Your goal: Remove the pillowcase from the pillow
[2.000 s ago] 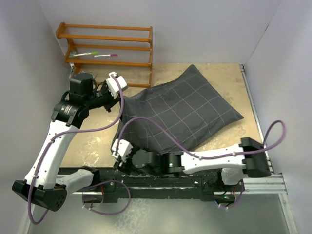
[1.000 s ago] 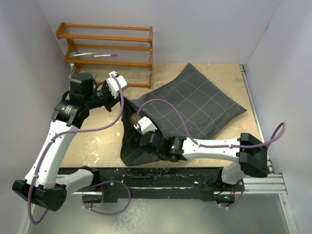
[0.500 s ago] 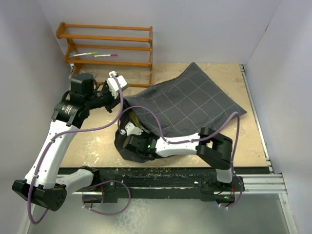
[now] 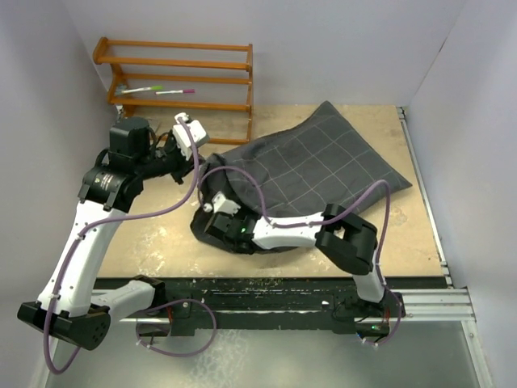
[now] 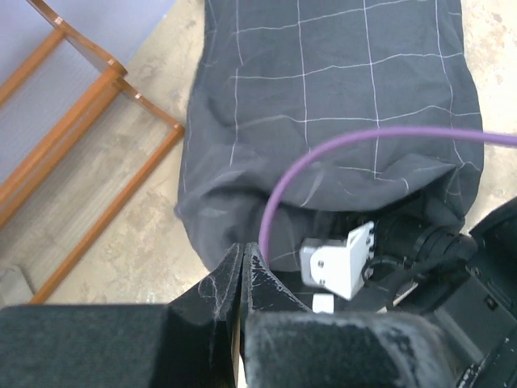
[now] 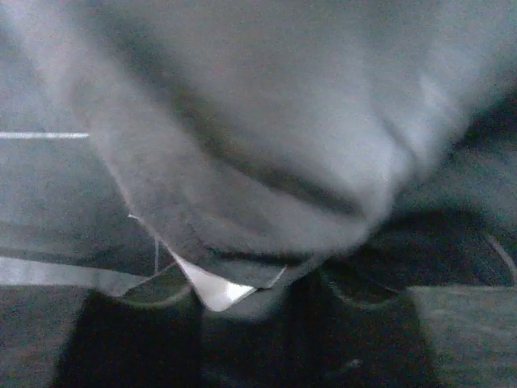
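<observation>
Table (image 4: 157, 234): sand-coloured top, walled on three sides. Wooden rack (image 4: 179, 77) at its far left, taken here as the reference.

The pillowcase (image 4: 323, 166): lies to the right of the rack and nearer the arms, and its upper left hem is just beside the rack's right foot. Long axis runs on a diagonal. The open mouth end is in front of the rack's right foot, the closed end well off to the rack's right. It looks filled and rounded, so I judge that the pillow is inside. No cream surface is clearly exposed in any view.

Relation that matters: the pillow's bulk lies away from both pincers, toward the closed end and to the right of the rack. Any pull therefore has to run along that diagonal, out through the mouth. The right arm is the nearer one and is already at the mouth.

Right pincer (image 4: 212, 208): pushed into the mouth in front of the rack, with fabric draped over it. Its wrist view is blurred dark cloth with one small pale sliver (image 6: 216, 289), either pillow or label, unresolved. Its jaws are apart; cannot tell whether they hold anything.

Left pincer (image 5: 242, 271): high above the hem nearest the rack's right foot, jaws together and empty.
</observation>
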`<state>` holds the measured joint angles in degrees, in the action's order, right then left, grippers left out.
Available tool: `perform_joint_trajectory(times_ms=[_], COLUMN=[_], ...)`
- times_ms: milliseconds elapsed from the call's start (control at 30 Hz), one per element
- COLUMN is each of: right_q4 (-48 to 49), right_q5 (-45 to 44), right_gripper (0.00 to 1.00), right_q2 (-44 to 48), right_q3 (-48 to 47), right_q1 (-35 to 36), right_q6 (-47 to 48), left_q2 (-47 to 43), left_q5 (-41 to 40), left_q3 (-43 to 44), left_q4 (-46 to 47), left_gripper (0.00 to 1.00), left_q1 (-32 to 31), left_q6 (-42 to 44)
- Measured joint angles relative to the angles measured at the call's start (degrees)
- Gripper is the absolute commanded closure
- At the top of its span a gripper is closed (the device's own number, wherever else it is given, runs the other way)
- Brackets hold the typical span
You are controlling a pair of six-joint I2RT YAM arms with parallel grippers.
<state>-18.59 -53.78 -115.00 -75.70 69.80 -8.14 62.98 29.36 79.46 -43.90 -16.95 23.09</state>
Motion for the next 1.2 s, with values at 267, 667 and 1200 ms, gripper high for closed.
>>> perform_joint_trajectory(times_ms=[267,667,1200], right_q4=[1.8,6.9,1.4], right_q5=[8.3,27.9,43.5], right_gripper=[1.00,1.00,1.00], right_q2=[13.0,36.1,39.8], right_q3=[2.7,0.9,-8.3], right_q1=[-5.2,-5.6,-7.6], right_q6=[1.5,9.9,10.8], left_q2=[-1.2,-5.9,-12.4], left_q5=[-1.8,-1.6,2.2], left_q3=[3.1,-0.6,-6.5], left_q4=[2.8,5.9,2.1], left_gripper=[1.00,0.17,0.87], left_q1=[0.1,0.1,0.1], left_q6=[0.0,3.3,13.0])
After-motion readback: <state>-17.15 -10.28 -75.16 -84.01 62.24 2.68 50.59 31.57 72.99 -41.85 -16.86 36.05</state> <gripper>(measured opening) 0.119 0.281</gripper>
